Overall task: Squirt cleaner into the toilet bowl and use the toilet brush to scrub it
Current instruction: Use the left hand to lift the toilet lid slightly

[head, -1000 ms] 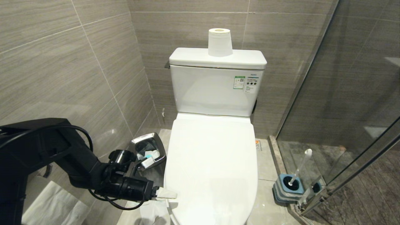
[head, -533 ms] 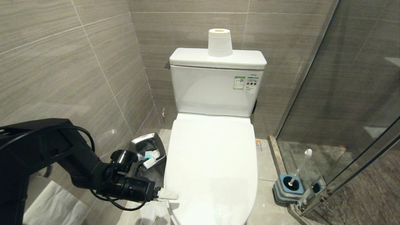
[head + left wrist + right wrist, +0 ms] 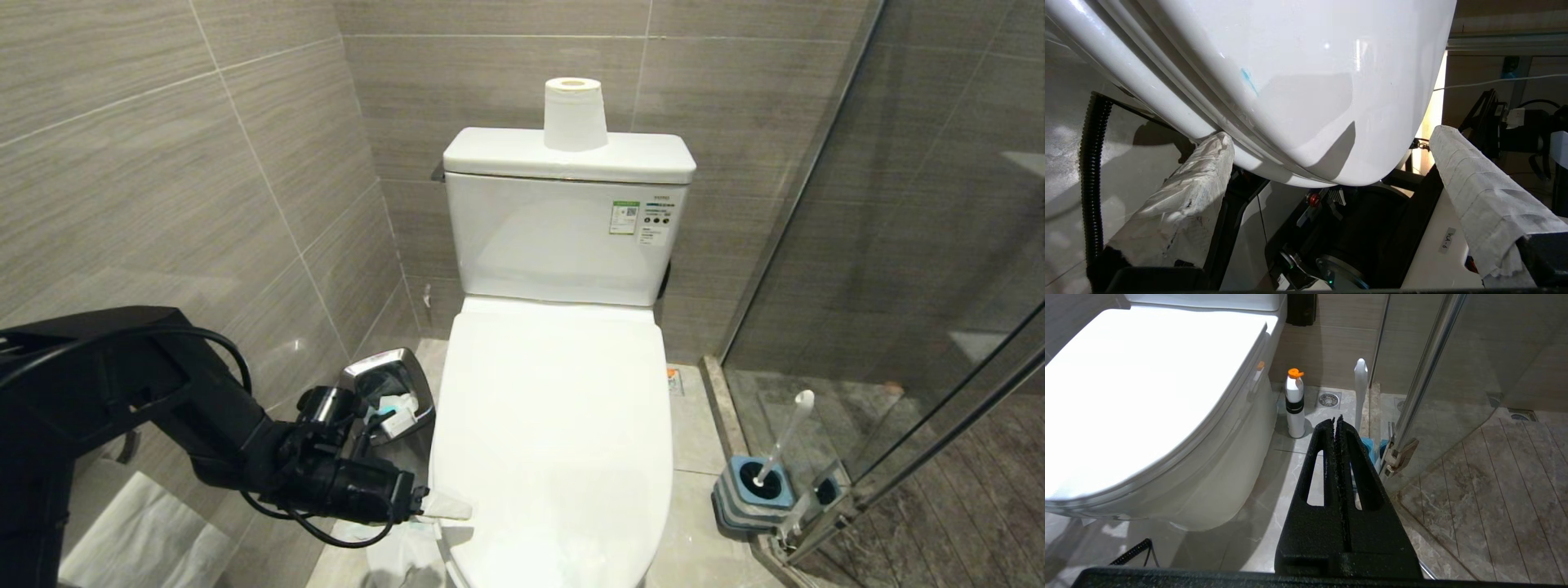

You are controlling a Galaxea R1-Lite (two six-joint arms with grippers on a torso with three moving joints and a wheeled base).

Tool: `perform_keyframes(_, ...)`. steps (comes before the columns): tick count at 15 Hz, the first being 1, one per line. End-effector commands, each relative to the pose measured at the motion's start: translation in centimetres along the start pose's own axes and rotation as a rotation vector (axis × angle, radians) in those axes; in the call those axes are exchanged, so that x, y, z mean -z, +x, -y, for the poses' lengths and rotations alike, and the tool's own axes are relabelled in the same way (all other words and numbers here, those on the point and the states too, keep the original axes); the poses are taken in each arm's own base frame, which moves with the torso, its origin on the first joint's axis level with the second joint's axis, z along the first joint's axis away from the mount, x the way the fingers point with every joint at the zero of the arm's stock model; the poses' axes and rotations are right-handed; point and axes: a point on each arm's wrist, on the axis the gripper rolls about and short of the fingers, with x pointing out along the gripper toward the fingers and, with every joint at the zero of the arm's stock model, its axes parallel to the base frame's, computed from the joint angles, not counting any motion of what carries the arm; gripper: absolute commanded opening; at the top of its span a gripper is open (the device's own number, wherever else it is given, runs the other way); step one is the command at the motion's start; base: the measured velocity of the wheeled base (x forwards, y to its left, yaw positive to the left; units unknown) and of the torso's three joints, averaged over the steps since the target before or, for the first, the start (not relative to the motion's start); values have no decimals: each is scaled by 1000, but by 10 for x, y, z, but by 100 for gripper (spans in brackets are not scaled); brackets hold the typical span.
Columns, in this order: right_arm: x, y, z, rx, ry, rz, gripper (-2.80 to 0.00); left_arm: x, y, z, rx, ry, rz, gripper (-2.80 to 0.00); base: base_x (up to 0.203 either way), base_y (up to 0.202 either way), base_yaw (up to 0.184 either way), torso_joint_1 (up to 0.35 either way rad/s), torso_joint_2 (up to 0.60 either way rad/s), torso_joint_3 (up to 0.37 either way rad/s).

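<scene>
the left gripper [image 3: 445, 508] is held wide at the closed lid's [image 3: 555, 425] near-left edge, one finger seemingly underneath; the right gripper [image 3: 1336, 420] is pressed shut.

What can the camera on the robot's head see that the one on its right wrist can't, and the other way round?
Only the head view shows the paper roll on the tank, the steel bin and the left gripper, jaws open at the closed lid's edge. Only the right wrist view shows the white bottle with an orange cap, a floor drain and the right gripper, jaws shut. Both show the lid, the toilet brush and the glass door.
</scene>
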Motion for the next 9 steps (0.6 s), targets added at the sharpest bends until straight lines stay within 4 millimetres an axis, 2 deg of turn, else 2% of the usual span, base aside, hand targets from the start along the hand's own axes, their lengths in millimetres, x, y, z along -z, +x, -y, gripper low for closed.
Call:
perform_keyframes(1, 0, 0, 0, 0, 0, -2, -280, 1, 3, 0, 3, 1, -10, 0, 0, 0, 0, 0, 0, 0)
perform_keyframes(9, 0, 0, 0, 0, 0, -2, -280, 2, 7, 8, 37, 8, -24, 0, 0, 0, 0, 0, 0, 0)
